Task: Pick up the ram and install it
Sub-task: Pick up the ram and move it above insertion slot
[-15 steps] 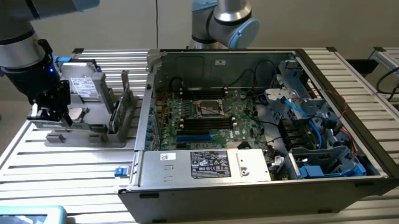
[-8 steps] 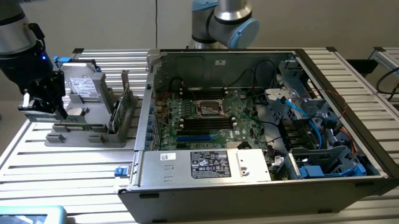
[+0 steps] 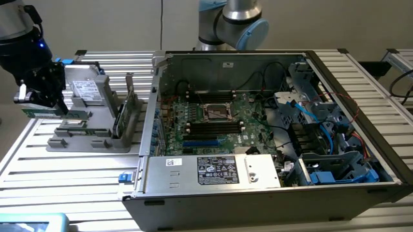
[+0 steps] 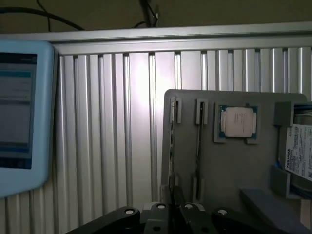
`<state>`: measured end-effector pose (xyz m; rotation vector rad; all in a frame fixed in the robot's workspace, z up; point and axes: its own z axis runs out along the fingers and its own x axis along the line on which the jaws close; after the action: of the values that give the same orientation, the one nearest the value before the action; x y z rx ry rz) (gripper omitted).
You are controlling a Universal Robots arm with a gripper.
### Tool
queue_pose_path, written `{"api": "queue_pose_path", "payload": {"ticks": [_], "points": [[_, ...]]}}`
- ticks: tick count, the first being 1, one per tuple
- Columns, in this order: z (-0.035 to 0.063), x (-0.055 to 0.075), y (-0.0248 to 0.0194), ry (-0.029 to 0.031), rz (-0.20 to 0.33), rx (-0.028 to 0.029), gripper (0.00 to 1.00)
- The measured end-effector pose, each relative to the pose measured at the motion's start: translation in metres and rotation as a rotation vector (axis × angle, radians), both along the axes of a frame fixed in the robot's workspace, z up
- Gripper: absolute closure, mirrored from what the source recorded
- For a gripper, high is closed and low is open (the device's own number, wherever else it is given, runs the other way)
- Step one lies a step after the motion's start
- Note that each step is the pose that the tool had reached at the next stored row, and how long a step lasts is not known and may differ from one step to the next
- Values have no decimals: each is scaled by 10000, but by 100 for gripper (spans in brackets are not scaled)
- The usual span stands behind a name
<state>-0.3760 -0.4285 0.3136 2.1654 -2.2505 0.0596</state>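
At the grey holder [image 3: 90, 143], the ram [image 3: 57, 114]: lies lengthwise under the gripper [image 3: 46, 107] at the exterior view's left; well apart from the open computer case [image 3: 193, 193]; whether it is clear of the holder's slot I cannot tell
Pincer: clamped on the ram across its two flat faces; in the wrist view the stick [image 4: 171, 146] runs edge-on out from between the closed fingers [image 4: 161, 210]
Ram's look: a slim, long green board with a paler patch along it; its chips are too small to make out; edge-on it is a thin dark line
Handling, as I judge it: light, stiff and thin; brittle if bent; its smooth faces could pivot in a narrow pinch
Where to hold, as I judge it: on the flat faces near the upper long edge, about midway; away from the contact edge
Neighbours on the holder: a second thin card [image 4: 199, 146] in the next slot; a silver processor chip [image 4: 238, 122] in its pocket
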Motion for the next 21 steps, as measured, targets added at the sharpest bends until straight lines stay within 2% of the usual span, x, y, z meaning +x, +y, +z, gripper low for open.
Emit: {"api": "queue_pose_path", "payload": {"ticks": [7,17,18,19,21], "points": [[134,126,-13,0,1,236,87],[330,295,-34,0,8,602,87],[356,305,-37,0,15,622,87],[398,308,-36,1,16,620,87],[412,308,-36,0,17,618,87]]}}
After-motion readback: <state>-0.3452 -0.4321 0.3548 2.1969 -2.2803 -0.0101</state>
